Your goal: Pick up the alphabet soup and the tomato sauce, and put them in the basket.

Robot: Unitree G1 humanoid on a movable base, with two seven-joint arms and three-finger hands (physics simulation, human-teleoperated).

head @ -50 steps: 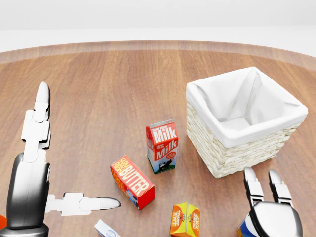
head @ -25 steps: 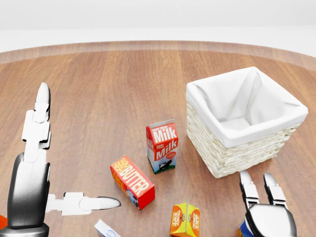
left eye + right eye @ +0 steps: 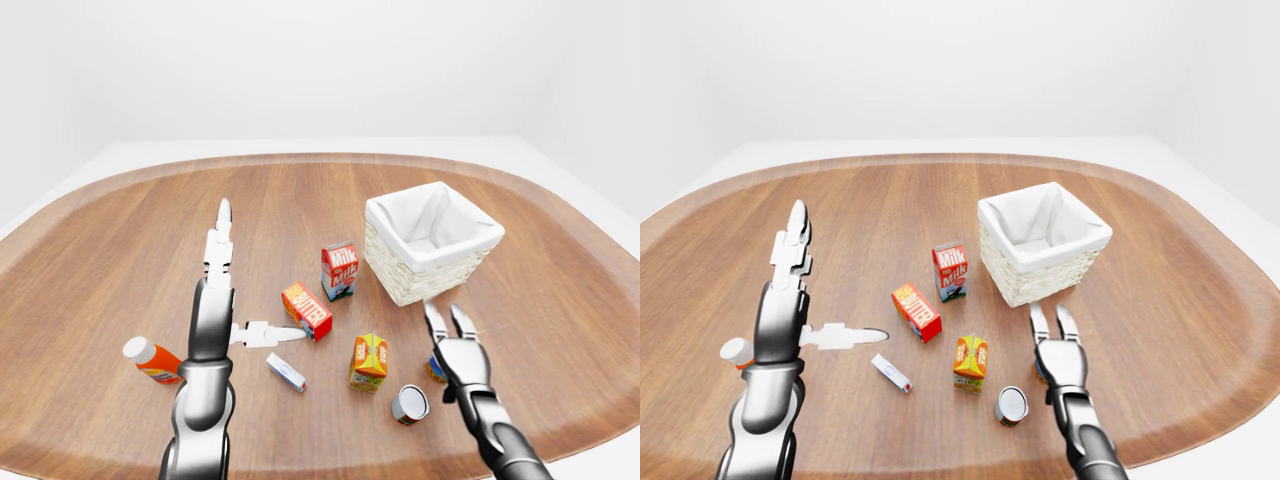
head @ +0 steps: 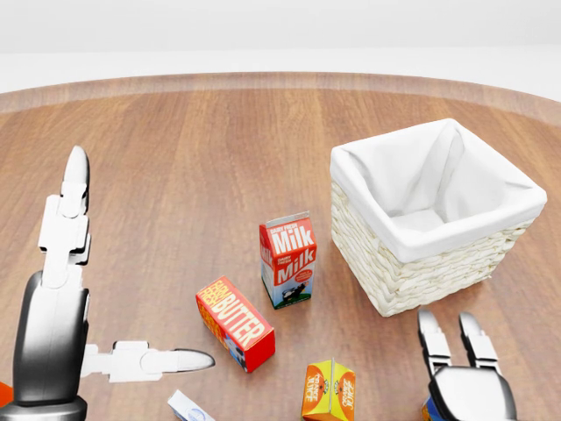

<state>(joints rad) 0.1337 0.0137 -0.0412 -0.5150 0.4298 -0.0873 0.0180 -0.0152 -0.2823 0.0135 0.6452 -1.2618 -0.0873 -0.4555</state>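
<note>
Soup can (image 3: pixel 434 368) with a blue and orange label peeks out from under the right hand (image 3: pixel 459 355), near the bottom right of the left-eye view. Most of it is hidden, so its words cannot be read. The right hand hangs just over it with its fingers (image 4: pixel 430 338) straight and spread apart, pointing at the basket (image 4: pixel 412 274). The fingers are not closed on the can.

Another can (image 3: pixel 409 404) stands upright just left of that hand, with its gray end facing the camera. Its label does not show, so I cannot tell which can is the soup and which is the sauce.

The basket is woven, with a white cloth inside, and it sits up and right of the cans on the brown wooden table (image 3: pixel 120 240).

The left hand (image 3: pixel 225 290) is held up on the left side, wide open, with 1 finger pointing up and 1 pointing right.

A milk carton (image 4: pixel 287 260) stands upright left of the basket. A red butter box (image 4: pixel 235 323) lies below it. An orange carton (image 3: pixel 369 360) stands near the cans. A small white box (image 3: pixel 286 372) lies beside the butter. A bottle with a white cap (image 3: pixel 150 360) lies at the far left.
</note>
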